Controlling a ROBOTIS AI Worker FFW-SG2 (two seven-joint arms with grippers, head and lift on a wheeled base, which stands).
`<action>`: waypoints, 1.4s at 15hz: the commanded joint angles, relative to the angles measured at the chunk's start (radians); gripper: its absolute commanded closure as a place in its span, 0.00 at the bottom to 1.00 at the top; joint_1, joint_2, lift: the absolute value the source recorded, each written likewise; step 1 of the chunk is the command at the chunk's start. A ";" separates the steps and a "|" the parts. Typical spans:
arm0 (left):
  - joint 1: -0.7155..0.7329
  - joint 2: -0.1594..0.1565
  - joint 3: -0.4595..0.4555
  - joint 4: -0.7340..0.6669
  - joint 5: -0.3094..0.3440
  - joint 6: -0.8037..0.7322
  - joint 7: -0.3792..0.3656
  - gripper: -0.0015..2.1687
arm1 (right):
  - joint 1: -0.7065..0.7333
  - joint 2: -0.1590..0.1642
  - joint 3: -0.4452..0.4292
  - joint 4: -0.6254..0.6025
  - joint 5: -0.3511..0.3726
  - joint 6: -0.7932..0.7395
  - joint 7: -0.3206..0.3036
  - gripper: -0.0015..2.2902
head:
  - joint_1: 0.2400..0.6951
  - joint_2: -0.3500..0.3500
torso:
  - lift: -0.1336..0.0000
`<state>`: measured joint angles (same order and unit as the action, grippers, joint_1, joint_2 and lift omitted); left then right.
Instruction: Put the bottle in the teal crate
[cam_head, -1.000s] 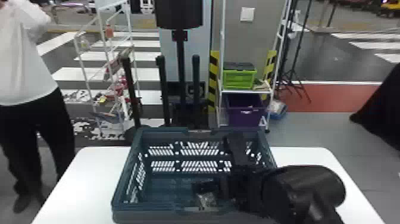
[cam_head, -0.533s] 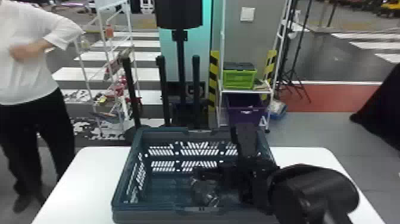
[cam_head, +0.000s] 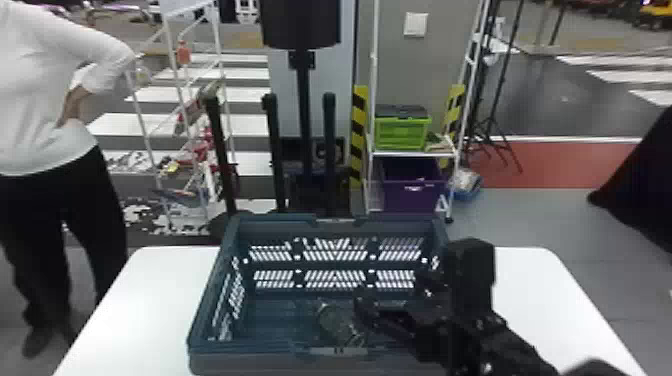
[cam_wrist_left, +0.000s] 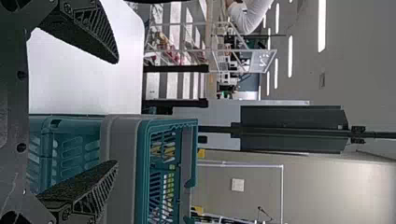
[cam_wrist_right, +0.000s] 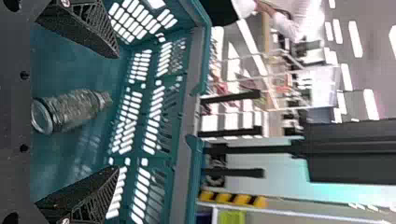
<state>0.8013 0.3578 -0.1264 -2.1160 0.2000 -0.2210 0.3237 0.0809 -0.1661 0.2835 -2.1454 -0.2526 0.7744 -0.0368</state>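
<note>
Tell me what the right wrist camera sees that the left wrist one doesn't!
Right wrist view: the clear bottle, lying on its side on the crate's floor.

Left wrist view: the white table beside the crate, and a white switch plate on the wall.

Both: the teal crate, and each arm's own open claw: the right claw in one, the left claw in the other.

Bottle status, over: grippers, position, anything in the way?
Bottle on its side inside teal crate. Right gripper open, empty, at the crate. Left gripper open, empty. No obstruction seen.
</note>
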 joint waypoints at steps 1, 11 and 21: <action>-0.017 0.007 -0.001 0.001 0.004 0.012 0.000 0.05 | 0.158 -0.024 -0.020 -0.103 0.061 -0.143 0.000 0.02 | 0.57 0.50 | 1.00; -0.031 0.001 -0.028 0.004 -0.010 0.012 -0.002 0.05 | 0.755 -0.004 -0.176 -0.027 0.070 -1.171 0.000 0.02 | 0.57 0.50 | 1.00; -0.024 -0.026 -0.050 0.010 -0.044 -0.013 0.009 0.05 | 0.826 0.020 -0.204 0.036 0.088 -1.171 0.000 0.02 | 0.57 0.50 | 1.00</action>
<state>0.7772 0.3342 -0.1745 -2.1041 0.1577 -0.2308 0.3330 0.9075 -0.1458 0.0814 -2.1040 -0.1666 -0.4231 -0.0368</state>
